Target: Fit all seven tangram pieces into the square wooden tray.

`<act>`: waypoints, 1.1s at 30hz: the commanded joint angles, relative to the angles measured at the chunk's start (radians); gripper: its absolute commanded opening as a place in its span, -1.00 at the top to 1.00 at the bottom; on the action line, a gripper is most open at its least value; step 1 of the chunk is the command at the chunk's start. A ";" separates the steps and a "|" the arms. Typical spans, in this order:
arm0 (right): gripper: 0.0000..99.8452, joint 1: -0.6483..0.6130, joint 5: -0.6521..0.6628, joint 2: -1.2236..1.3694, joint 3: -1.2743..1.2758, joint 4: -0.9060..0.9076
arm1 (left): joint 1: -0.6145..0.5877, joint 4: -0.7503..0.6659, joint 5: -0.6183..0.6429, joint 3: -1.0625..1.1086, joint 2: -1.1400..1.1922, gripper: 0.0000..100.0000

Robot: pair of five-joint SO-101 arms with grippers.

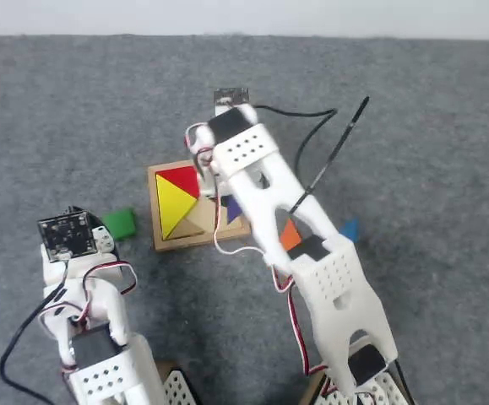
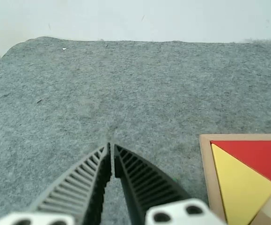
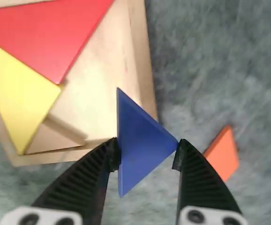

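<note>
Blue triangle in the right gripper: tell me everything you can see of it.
The flat blue triangular piece, seemingly painted wood, is held by one edge and the opposite corner between the black ribbed fingers of the right gripper. Its upper part overlaps the floor and rim of the square wooden tray; the rest hangs over grey carpet.

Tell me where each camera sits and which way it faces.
High view: fixed overhead, looking down on both arms and the square wooden tray.
Left wrist view: on the left arm, looking along its shut jaws across the grey mat toward the tray's corner.
Right wrist view: on the right arm, looking down past its jaws, shut on the blue triangle, at the tray.
Shared: all show the red triangle and yellow triangle in the tray.
</note>
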 commanded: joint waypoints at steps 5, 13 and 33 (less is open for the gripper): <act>0.68 -0.053 -0.299 -0.036 -0.006 -0.114 | -0.005 0.005 -0.008 -0.013 -0.021 0.97; 0.68 -0.065 -0.405 -0.004 -0.006 -0.170 | -0.005 0.005 -0.008 -0.013 -0.021 0.97; 0.17 0.038 1.040 -0.124 0.002 -0.059 | -0.005 0.005 -0.008 -0.013 -0.021 0.97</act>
